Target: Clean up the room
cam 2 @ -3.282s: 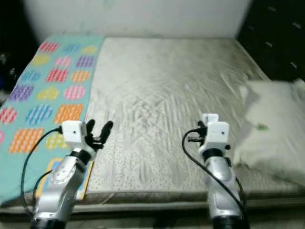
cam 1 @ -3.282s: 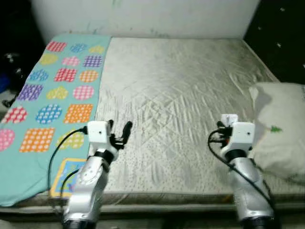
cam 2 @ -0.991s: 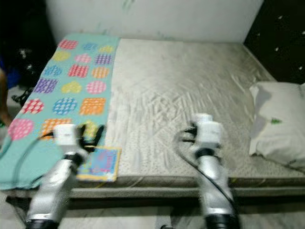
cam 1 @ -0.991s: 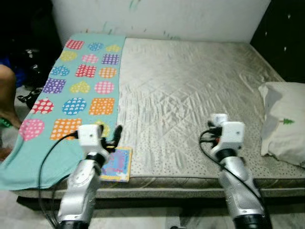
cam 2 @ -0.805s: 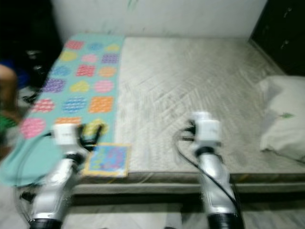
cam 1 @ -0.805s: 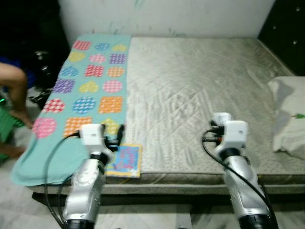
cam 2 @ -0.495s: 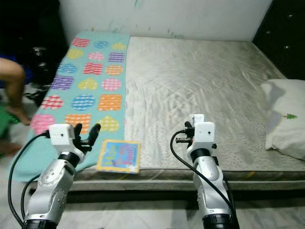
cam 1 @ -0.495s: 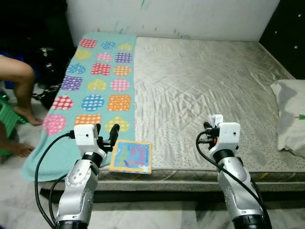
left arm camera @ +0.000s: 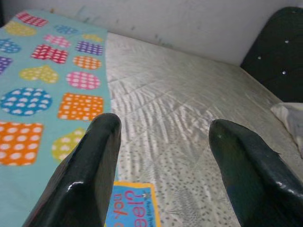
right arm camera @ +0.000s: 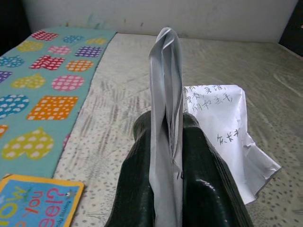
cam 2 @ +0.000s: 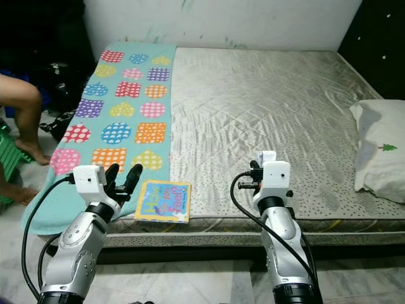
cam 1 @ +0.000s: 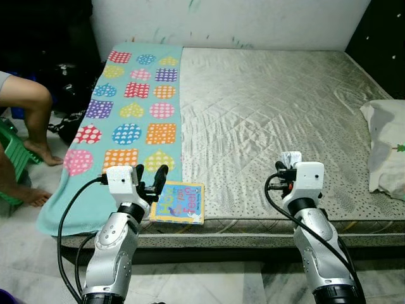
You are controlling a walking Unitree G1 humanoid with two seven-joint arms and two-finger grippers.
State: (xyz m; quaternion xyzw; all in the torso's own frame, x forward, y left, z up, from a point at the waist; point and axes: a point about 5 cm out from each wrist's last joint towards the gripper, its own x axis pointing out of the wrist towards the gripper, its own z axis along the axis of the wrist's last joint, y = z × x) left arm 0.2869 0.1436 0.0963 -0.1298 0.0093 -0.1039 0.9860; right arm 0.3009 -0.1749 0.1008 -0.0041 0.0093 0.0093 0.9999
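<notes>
— Held by the right gripper (right arm camera: 175,156)? 
— A crumpled sheet of paper (right arm camera: 213,127), pinched between fully closed fingers, raised over the near edge of the mattress (cam 1: 266,114) at about 3 o'clock in the head views. Handwritten characters across the paper, too small to read.

— And on the bed itself? 
— A children's book (cam 1: 179,201), flat at the near edge, at roughly 7 o'clock, lying across the border between the teal blanket (cam 1: 133,120) and the bare mattress. Yellow-bordered blue cover; upside-down lettering seen from the left wrist, something like "feel?" with a question mark, otherwise not legible.

— Left gripper (cam 1: 150,180)? 
— Spread wide, nothing held, hovering just beside the book at its 9 o'clock, fingers (left arm camera: 90,175) pointing up the bed.

— Further out? 
— Blanket patterned with dotted and checked hearts and squares, along the bed's left side. White pillow (cam 2: 381,149) with a small green tree mark at 3 o'clock. A person's bare legs (cam 1: 28,120) and a green stool (cam 1: 11,174) at 9 o'clock on the floor.
</notes>
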